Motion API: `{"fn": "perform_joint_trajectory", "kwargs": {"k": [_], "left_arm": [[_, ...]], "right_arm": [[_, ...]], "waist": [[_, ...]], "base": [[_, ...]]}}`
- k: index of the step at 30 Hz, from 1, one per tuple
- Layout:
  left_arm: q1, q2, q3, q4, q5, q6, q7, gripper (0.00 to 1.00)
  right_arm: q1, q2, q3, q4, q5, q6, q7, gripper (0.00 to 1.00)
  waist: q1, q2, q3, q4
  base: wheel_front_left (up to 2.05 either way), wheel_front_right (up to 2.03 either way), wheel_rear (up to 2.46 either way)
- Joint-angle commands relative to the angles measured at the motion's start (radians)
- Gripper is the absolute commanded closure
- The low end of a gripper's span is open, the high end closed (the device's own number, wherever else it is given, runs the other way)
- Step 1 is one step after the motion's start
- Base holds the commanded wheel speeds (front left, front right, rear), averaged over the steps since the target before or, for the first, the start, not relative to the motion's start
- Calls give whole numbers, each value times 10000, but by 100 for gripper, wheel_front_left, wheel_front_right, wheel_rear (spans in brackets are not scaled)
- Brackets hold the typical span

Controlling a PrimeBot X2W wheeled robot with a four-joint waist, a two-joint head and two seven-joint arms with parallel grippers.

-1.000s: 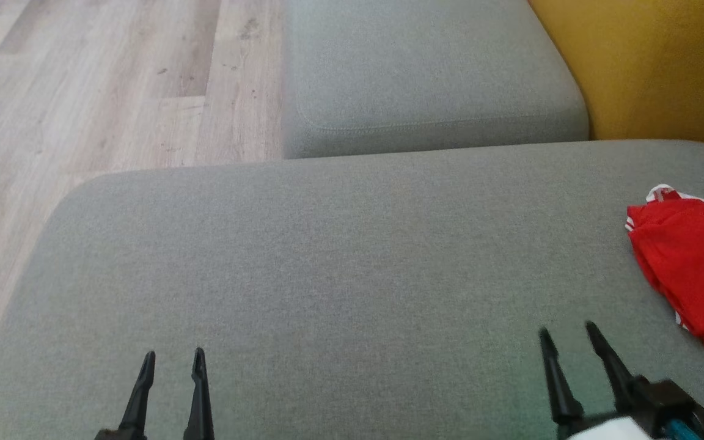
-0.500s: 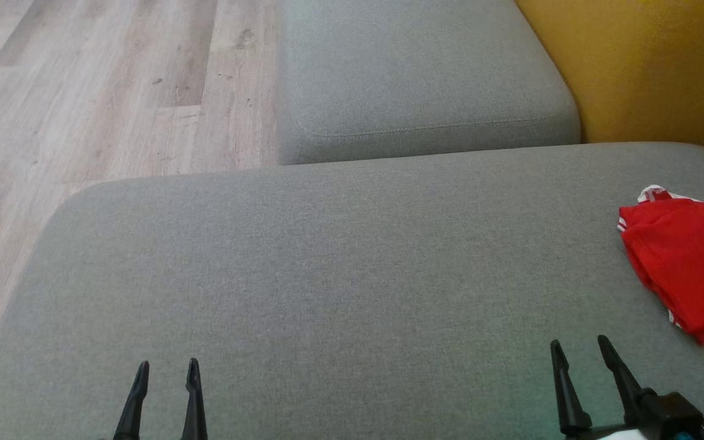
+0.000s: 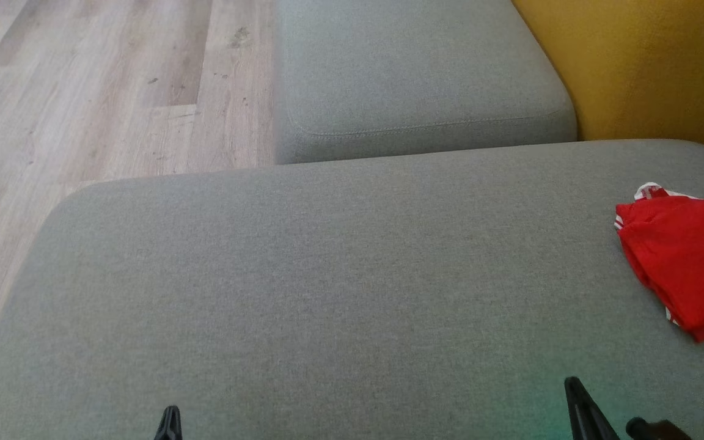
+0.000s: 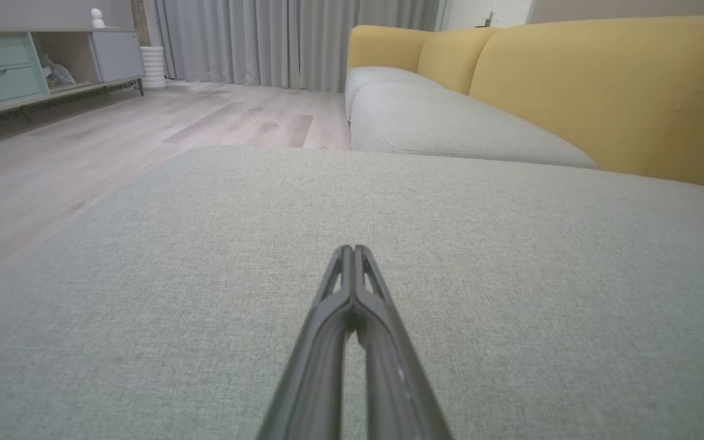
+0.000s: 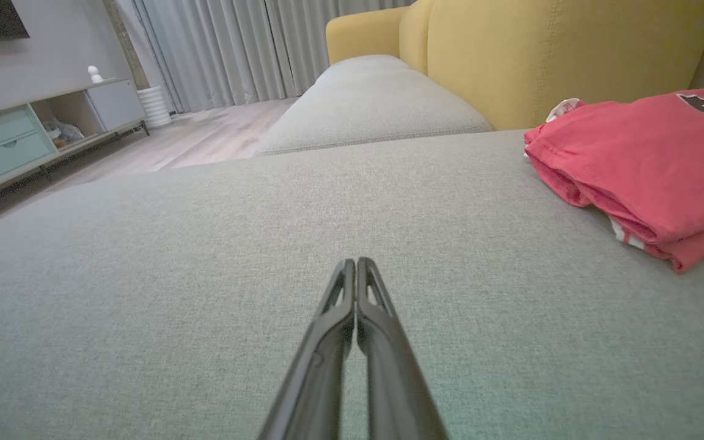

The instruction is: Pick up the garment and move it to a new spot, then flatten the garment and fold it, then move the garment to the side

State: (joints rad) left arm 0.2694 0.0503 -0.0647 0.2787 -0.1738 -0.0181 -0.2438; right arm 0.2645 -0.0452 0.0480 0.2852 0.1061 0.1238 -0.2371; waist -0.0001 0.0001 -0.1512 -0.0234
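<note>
A folded red cotton garment with white trim (image 5: 639, 165) is seen on the grey fabric sofa cushion (image 5: 205, 256), at its right side near the yellow backrest (image 5: 541, 55). The left jaws and right jaws are pressed together, empty. The garment is placed ahead and rightward of the right jaws, the nearer pair; its long axis seems directed away from the robot, though it is partly cropped.

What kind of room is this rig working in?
Most likely a home living room. A grey-and-yellow sofa takes up most of the scene, floor-length grey curtains hang at the far end, and a low cabinet with drawers stands along the wall on a wood-plank floor.
</note>
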Motion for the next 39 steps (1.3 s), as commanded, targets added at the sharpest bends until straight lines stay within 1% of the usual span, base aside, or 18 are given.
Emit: {"fn": "perform_joint_trajectory", "kwargs": {"k": [1, 33, 39], "left_arm": [[-446, 0, 110, -306, -248, -43, 75, 100], [-1272, 0, 509, -351, -3904, -323, 948, 100], [-1469, 0, 610, -350, -4727, -386, 1154, 100]], "right_arm": [[-420, -23, -32, -337, 295, 3, 23, 100], [-1275, -144, -292, -350, 4234, 20, 804, 100], [-1465, -160, -364, -356, 5111, 24, 990, 100]], "waist": [[1, -1, 17, 5], [1, -1, 412, 64], [1, -1, 501, 77]], "base": [[0, 0, 0], [0, 0, 0], [0, 0, 0]]}}
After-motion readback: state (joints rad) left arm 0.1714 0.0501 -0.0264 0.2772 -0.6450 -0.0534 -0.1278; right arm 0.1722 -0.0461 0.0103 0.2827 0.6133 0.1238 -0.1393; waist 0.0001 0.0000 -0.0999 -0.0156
